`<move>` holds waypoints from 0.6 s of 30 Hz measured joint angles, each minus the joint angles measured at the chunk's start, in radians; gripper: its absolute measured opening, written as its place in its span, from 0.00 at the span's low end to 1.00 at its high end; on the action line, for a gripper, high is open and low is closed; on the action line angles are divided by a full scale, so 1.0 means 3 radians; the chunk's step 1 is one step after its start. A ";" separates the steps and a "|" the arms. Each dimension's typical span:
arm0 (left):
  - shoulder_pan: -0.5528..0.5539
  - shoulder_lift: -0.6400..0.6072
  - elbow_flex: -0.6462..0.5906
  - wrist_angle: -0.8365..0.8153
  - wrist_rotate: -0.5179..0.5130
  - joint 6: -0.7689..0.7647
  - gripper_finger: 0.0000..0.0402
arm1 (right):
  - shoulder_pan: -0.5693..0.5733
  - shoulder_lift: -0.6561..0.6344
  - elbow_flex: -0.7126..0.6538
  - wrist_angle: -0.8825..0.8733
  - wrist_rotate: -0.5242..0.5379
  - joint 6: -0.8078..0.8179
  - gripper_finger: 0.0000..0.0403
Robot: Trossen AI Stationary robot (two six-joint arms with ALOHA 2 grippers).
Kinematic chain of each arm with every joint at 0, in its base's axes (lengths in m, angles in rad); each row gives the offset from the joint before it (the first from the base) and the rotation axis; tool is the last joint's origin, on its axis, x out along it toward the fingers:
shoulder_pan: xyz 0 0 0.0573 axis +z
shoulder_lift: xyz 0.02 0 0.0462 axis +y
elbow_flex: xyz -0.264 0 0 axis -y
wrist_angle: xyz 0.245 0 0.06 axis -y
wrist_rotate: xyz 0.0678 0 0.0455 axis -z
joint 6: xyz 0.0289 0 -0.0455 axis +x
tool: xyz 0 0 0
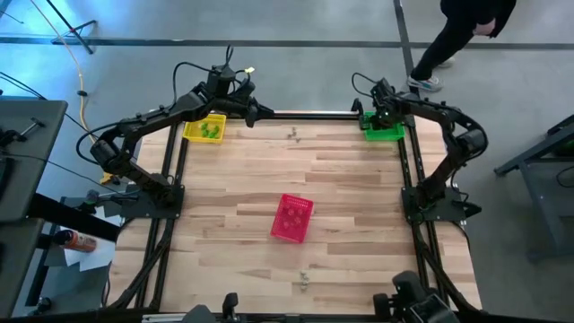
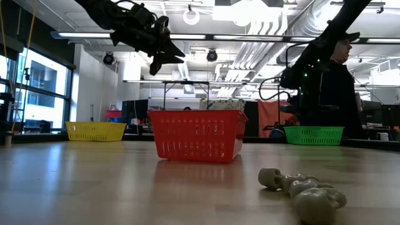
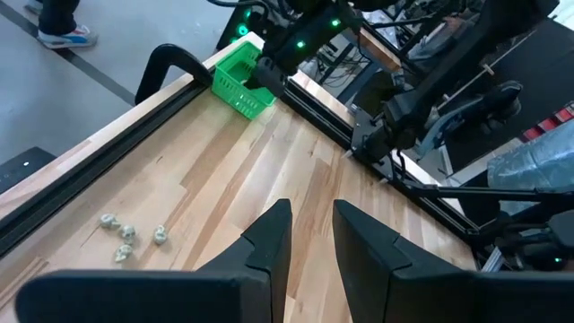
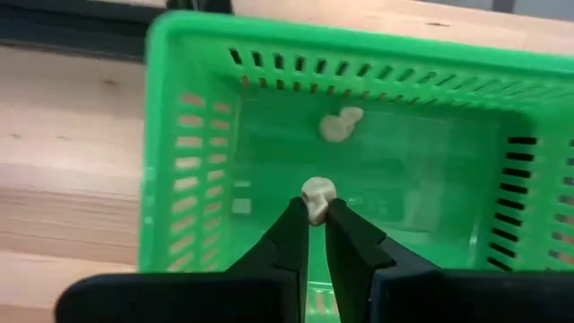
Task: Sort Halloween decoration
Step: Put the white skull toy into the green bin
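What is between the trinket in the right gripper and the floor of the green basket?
Nothing visible. The right gripper holds a small pale skull trinket over the open green basket. The floor below looks bare; another pale trinket already lies inside, nearer the far wall and apart from the held one.
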 joint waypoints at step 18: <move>0.0000 0.0000 0.0000 -0.0001 0.0000 0.0000 0.18 | -0.0028 0.0040 0.0035 0.0087 -0.0040 0.0453 0.24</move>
